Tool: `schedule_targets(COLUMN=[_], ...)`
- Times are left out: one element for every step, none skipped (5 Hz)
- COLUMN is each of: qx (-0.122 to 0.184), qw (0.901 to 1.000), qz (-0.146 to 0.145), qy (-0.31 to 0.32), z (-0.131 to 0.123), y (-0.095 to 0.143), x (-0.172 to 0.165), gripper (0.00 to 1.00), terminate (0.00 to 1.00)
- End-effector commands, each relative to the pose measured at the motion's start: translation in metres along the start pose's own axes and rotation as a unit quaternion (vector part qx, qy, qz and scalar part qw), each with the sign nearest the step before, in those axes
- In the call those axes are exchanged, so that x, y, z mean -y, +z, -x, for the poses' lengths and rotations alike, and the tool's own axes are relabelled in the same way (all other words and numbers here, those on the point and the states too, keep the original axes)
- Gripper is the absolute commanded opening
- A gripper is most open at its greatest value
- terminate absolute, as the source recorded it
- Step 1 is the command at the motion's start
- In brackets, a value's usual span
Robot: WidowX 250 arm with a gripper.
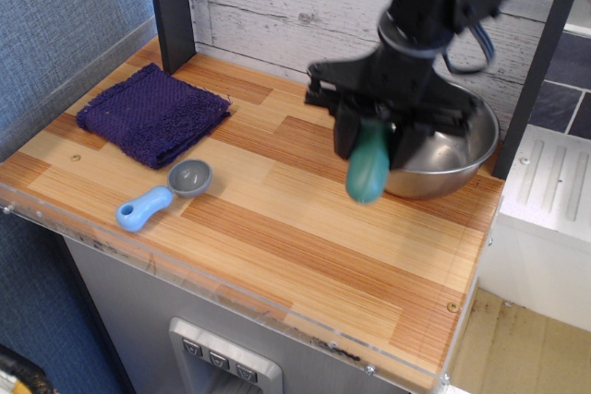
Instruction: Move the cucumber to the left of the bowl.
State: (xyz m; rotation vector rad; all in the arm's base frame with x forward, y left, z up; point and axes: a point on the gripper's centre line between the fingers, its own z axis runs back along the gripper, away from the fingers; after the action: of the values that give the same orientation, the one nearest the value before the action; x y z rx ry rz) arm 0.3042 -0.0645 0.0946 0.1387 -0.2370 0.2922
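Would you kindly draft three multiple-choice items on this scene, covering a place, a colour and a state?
1. Where does the scoop lie?
A. inside the bowl
B. on the wooden counter, in front of the cloth
C. on top of the cloth

2. What colour is the folded cloth?
A. dark purple
B. yellow
C. white

3. What state is the cucumber in?
A. lying flat on the counter
B. resting in the bowl
C. held off the counter by the hand

Answers:
1 B: it rests on bare wood near the counter's front edge.
2 A: the cloth is deep purple.
3 C: the hand grips its top end, and it hangs in front of the bowl.
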Motion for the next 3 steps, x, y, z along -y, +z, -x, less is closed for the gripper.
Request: schedule_targets(qx=[0.023,0.033,0.032], qw=[0.9966,0.9911,0.9816], qz=[0.029,0.033,0.039], qy=[0.074,0.125,0.184], z=[-0.049,-0.069,-0.085], y=[-0.006,-0.012,-0.025], x=[-0.012,-0.024,-0.039], gripper=[0.0,0.0,0.0], terminate=[0.0,0.0,0.0])
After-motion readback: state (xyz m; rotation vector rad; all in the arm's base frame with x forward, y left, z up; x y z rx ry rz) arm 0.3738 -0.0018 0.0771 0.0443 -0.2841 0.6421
